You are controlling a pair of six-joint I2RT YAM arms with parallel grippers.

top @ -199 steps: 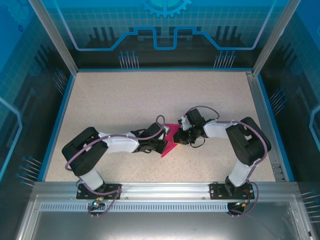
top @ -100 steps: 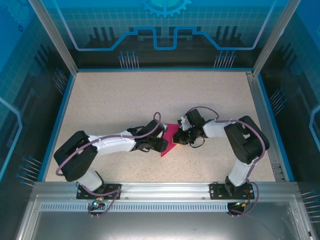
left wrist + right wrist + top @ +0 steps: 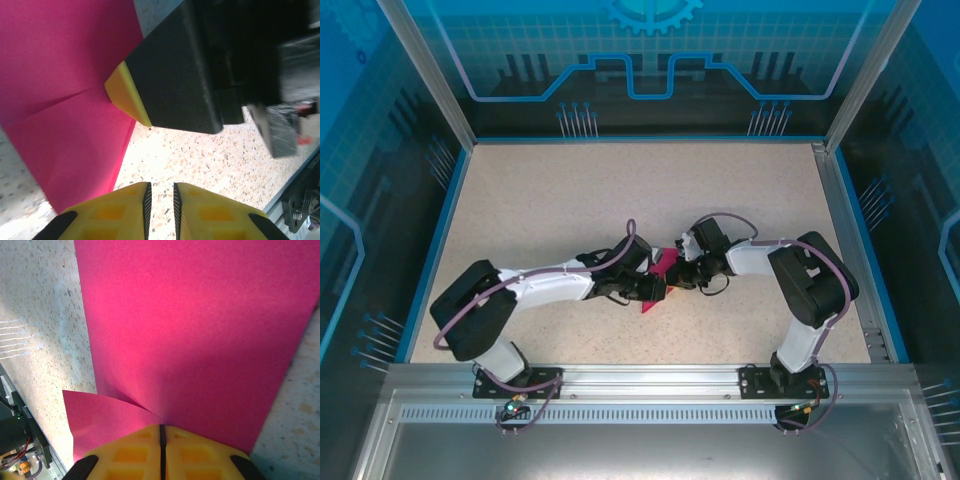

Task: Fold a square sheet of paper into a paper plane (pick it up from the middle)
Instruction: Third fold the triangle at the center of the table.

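The magenta square sheet of paper (image 3: 663, 263) lies partly folded on the speckled table between my two grippers. In the right wrist view the paper (image 3: 190, 315) has a raised flap whose crease runs into my right gripper (image 3: 161, 426), which is shut on it. The left wrist view shows the paper (image 3: 60, 75) with a crease ending at the right gripper's yellow fingertip (image 3: 122, 90) on its edge. My left gripper (image 3: 161, 186) hovers just beside the paper's edge, open by a narrow gap with bare table showing through. From above, the left gripper (image 3: 653, 290) and right gripper (image 3: 680, 272) nearly touch.
The speckled tabletop (image 3: 570, 200) is bounded by a blue rim and a metal rail (image 3: 850, 250) on the right. The two arms crowd close together at the table's middle, with open surface to the far side and both flanks.
My left arm has stretched right and now covers more of the paper's lower part. Its jaws were shut, parted, then narrowed again. The right gripper has held still.
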